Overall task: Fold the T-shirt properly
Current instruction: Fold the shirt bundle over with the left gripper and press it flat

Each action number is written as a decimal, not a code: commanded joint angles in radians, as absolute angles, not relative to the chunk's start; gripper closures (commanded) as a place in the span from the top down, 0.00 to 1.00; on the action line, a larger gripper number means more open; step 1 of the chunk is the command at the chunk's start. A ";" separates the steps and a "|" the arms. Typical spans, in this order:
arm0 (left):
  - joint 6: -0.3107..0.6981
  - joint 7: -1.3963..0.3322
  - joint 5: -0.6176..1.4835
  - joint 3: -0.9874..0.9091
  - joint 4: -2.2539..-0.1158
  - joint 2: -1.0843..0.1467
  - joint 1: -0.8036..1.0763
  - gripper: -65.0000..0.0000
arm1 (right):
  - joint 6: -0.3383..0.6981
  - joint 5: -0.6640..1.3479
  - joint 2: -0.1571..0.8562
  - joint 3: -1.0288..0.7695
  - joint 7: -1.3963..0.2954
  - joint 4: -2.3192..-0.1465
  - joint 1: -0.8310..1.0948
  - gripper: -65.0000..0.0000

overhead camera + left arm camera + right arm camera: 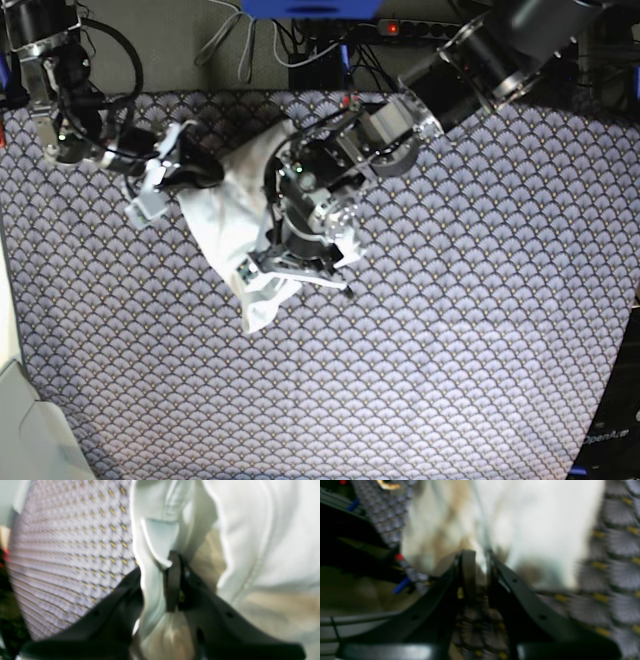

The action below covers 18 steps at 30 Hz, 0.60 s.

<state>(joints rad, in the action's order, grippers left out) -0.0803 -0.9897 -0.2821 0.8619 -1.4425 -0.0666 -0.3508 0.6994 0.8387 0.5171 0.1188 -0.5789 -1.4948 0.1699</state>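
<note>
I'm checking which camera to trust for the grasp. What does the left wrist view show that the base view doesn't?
Only the left wrist view shows, close up, the left hand shut on a fold of the T-shirt. Only the base view shows the whole garment bunched between both arms, the right hand at its other edge, and cables beyond the table. Both show the white shirt over the scale-patterned cloth.

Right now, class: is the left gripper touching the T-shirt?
Touching. In the left wrist view, the left gripper is shut on a fold of the white T-shirt, with cloth pinched between its fingers.
</note>
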 commanded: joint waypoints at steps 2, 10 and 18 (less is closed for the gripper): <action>-0.088 -0.951 -0.329 0.862 -1.440 -0.058 -0.374 0.00 | 0.698 0.848 0.538 0.028 -0.561 -1.508 0.182 0.10; -0.088 -0.799 -0.344 0.928 -1.337 -0.056 -0.389 0.00 | 0.698 0.846 0.542 -0.219 -0.568 -1.503 0.236 0.10; -0.093 -0.677 -0.344 1.089 -1.196 -0.054 -0.479 0.00 | 0.698 0.846 0.542 -0.343 -0.572 -1.503 0.288 0.10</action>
